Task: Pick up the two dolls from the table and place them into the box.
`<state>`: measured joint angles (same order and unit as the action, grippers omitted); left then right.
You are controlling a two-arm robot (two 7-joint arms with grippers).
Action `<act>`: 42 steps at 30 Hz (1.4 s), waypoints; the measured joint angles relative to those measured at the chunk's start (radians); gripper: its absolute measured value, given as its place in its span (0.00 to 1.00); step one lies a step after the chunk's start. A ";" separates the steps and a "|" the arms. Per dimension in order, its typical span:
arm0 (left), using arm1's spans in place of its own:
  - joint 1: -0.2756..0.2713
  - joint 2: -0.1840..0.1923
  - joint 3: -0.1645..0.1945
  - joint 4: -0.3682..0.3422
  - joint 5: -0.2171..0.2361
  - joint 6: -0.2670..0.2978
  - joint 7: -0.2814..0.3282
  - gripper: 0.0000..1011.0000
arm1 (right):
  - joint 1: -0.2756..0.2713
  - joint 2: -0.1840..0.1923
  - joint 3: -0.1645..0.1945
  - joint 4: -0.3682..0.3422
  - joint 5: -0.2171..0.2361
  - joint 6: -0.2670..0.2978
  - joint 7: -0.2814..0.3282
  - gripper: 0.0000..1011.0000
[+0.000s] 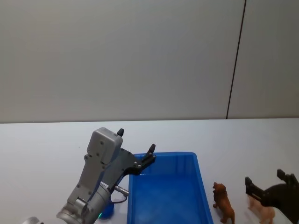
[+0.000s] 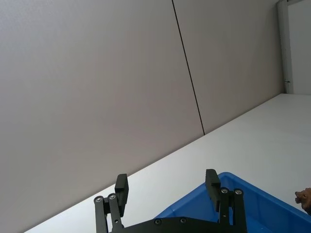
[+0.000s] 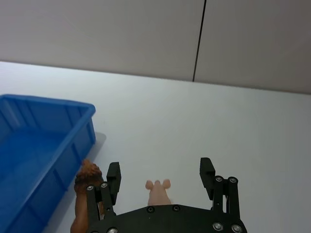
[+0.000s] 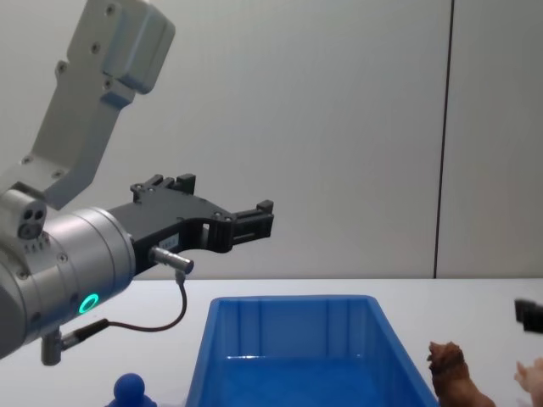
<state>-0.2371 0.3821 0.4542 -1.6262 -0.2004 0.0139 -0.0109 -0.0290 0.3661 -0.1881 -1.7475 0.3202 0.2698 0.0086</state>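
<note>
The reddish-brown doll (image 1: 224, 201) stands on the white table (image 1: 46, 144) just right of the blue box (image 1: 163, 154). The pale pink doll (image 1: 262, 211) is further right. My right gripper (image 1: 264, 177) hangs open directly over the pink doll, and in the right wrist view the pink doll (image 3: 158, 191) lies between its spread fingers, with the brown doll (image 3: 83, 196) beside one finger. My left gripper (image 1: 136, 140) is open and holds nothing, raised over the box's far left corner. In the chest view the brown doll (image 4: 454, 373) stands beside the box (image 4: 288, 301).
A small blue round-headed figure (image 4: 131, 390) sits on the table left of the box, under my left arm. A plain grey wall with a dark vertical seam (image 1: 236, 60) rises behind the table.
</note>
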 joint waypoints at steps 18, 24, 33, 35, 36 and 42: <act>0.000 0.000 0.000 0.000 0.000 0.000 0.000 0.99 | -0.003 0.002 0.004 0.066 0.018 0.099 0.038 0.92; 0.000 0.000 0.000 0.000 0.000 0.000 0.000 0.99 | -0.006 0.003 0.004 0.077 0.022 0.117 0.049 0.80; 0.000 0.000 0.000 0.000 0.000 0.000 0.000 0.99 | -0.012 0.004 0.007 0.084 0.027 0.132 0.055 0.50; 0.000 0.000 0.000 0.000 0.000 0.000 0.000 0.99 | -0.013 0.004 0.007 0.084 0.028 0.132 0.056 0.44; 0.000 0.000 0.000 0.000 0.000 0.000 0.000 0.99 | -0.014 0.004 0.007 0.084 0.028 0.132 0.056 0.41; 0.000 0.000 0.000 0.000 0.000 0.000 0.000 0.99 | -0.016 0.004 0.009 0.076 0.025 0.119 0.055 0.37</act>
<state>-0.2372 0.3821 0.4542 -1.6262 -0.2004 0.0139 -0.0109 -0.0452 0.3700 -0.1794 -1.6717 0.3456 0.3886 0.0640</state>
